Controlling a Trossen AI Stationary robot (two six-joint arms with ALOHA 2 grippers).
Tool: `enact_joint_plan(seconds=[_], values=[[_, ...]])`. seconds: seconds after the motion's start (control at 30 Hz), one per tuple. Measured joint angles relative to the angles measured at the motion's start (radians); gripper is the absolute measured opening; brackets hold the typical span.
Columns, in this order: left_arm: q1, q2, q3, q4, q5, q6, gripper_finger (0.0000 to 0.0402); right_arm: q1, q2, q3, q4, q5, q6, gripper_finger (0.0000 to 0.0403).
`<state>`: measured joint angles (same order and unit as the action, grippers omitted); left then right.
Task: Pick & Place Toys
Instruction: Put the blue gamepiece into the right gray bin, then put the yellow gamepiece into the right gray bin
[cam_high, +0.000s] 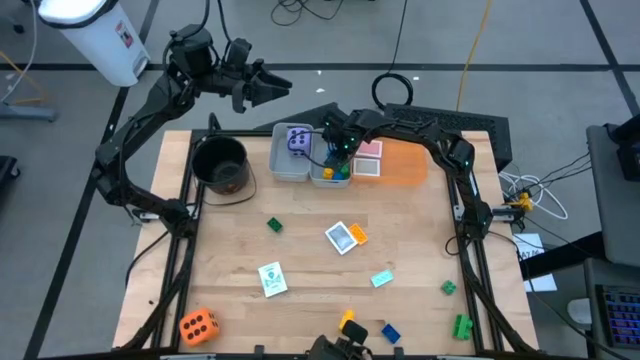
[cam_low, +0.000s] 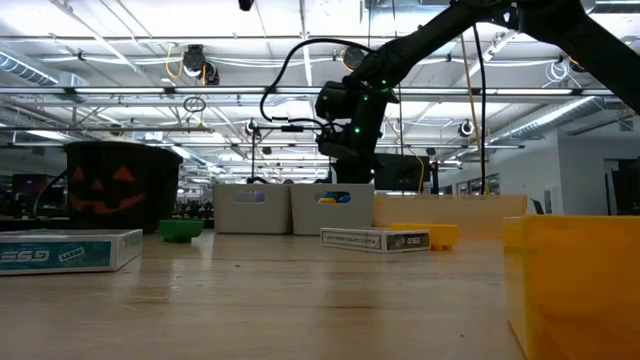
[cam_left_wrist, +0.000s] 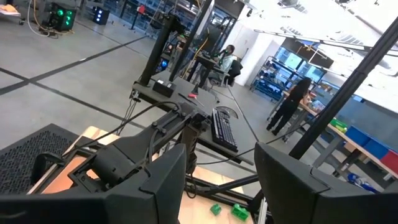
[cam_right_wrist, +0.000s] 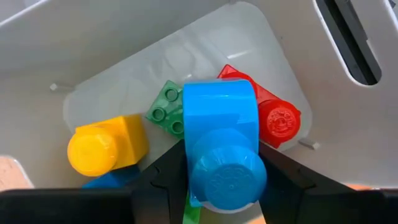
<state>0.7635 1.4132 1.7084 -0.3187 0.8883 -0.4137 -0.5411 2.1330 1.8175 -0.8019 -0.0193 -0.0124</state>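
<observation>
- Along the table's (cam_high: 420, 240) near edge, pale wood with visible grain, lie an orange die (cam_high: 198, 325) with dark dots at the left corner, a yellow brick (cam_high: 347, 318), a blue brick (cam_high: 390, 332) and a studded green brick (cam_high: 461, 325).
- Mid-table, flat picture cards (cam_high: 342, 237) lie well apart from one another, along with two small green bricks (cam_high: 274, 225).
- Toward the far edge a round black bucket (cam_high: 221, 163) stands beside two grey plastic bins with smooth, rounded walls; the left bin (cam_high: 279, 160) holds a purple dotted die (cam_high: 298, 139).
- The right gripper (cam_right_wrist: 224, 180) hangs over the right bin (cam_right_wrist: 124, 74), its fingers clamped on a glossy blue brick (cam_right_wrist: 221, 124) with a round stud. Below it in that bin lie a yellow brick (cam_right_wrist: 106, 146), a flat green studded brick (cam_right_wrist: 166, 112) and a red brick (cam_right_wrist: 273, 115).
- Beside that bin a flat orange tray (cam_high: 405, 165) carries two cards (cam_high: 368, 160).
- The left gripper (cam_high: 268, 86) waits raised beyond the far left corner, fingers parted and empty.
</observation>
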Motion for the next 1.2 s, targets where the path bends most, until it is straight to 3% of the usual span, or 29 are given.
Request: enact_joint_plan(seconds=[0.63,1.0,1.2], values=[[0.000,0.000,0.000,0.000,0.000,-0.002,0.0196,-0.003,-0.001,0.000,-0.026,-0.003,-0.008,0.0212],[0.007,-0.005,0.000,-0.003,0.005,-0.005,0.0196,-0.009,-0.121,-0.001,-0.031,-0.006,-0.001,0.0229],[0.065,-0.082,0.000,-0.091,0.060,0.060,0.0195,-0.009,-0.200,-0.001,-0.004,-0.007,0.042,0.0229]])
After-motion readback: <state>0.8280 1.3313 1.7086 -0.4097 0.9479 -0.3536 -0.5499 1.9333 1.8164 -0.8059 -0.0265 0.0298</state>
